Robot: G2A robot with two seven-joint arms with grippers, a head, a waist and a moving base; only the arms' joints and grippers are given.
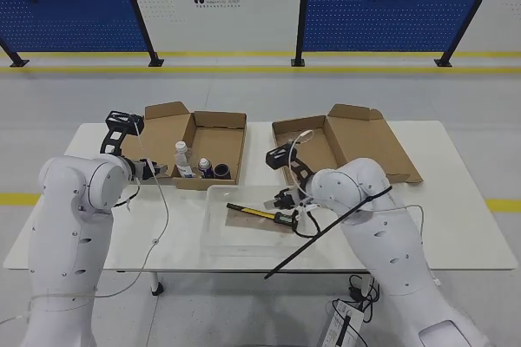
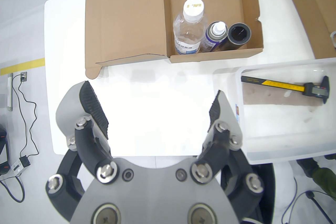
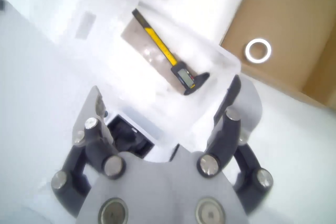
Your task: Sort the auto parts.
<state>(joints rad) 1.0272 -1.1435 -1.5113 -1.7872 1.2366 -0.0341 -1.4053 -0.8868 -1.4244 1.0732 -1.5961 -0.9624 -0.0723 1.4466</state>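
digital caliper (image 3: 168, 51): lies flat on floor of clear bin (image 2: 288, 154), display head toward right-arm end, beam tip toward left box (image 2: 126, 25). likely light, stiff, slim; smooth beam may slip, slider may shift. best hold: across yellow beam just beside head. bin wall crowds head end.
right gripper (image 3: 166, 89): fingers wide apart, empty, above bin corner near caliper head.
left gripper (image 2: 152, 90): fingers wide apart, empty, over bare table (image 2: 157, 109) between left box and bin.
left box holds bottle (image 2: 189, 30), spray can (image 2: 215, 36), black tube (image 2: 237, 36); right box (image 3: 288, 25) holds white ring (image 3: 258, 50).

Grey floor (image 1: 260, 100), yellow stripes (image 1: 373, 68), blue barrier panels (image 1: 61, 22)
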